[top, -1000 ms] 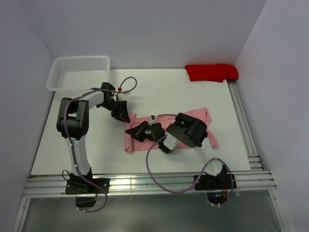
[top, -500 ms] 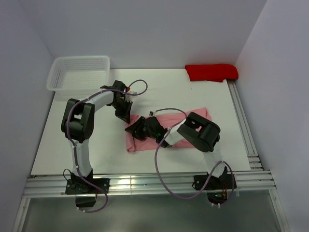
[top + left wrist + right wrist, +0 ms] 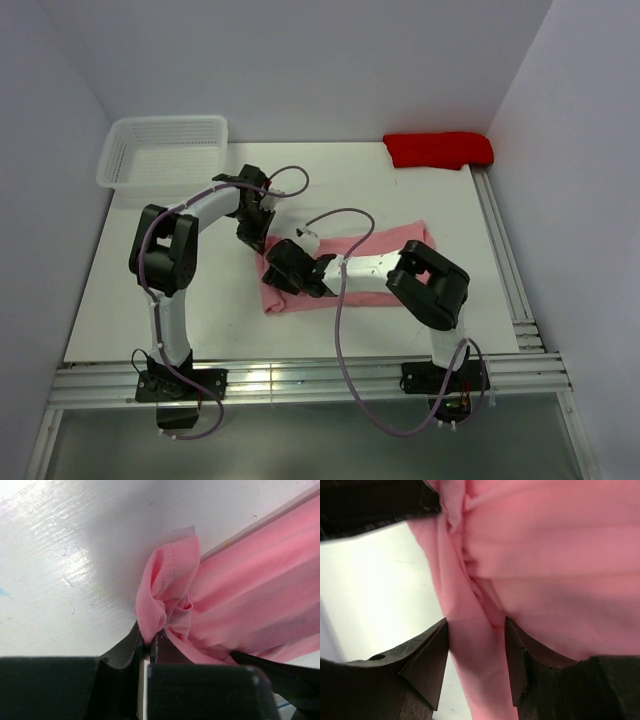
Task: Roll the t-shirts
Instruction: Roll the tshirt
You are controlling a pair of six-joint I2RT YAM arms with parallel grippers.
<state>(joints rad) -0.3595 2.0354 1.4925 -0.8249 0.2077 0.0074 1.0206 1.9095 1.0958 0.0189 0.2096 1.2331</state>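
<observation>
A light salmon-pink t-shirt lies as a long folded band across the middle of the white table. My left gripper is at the band's far left corner. In the left wrist view it is shut on a bunched fold of the t-shirt. My right gripper lies low over the band's left end, close beside the left one. In the right wrist view its jaws stand open astride the t-shirt's left edge, not pinching it. The right arm hides the band's middle.
A white mesh basket stands at the back left. A folded red cloth lies at the back right. Metal rails run along the table's right edge and across the front by the arm bases.
My right gripper has opened and turned, staying over the t-shirt's left end. My left gripper has shut on the t-shirt's far left corner.
</observation>
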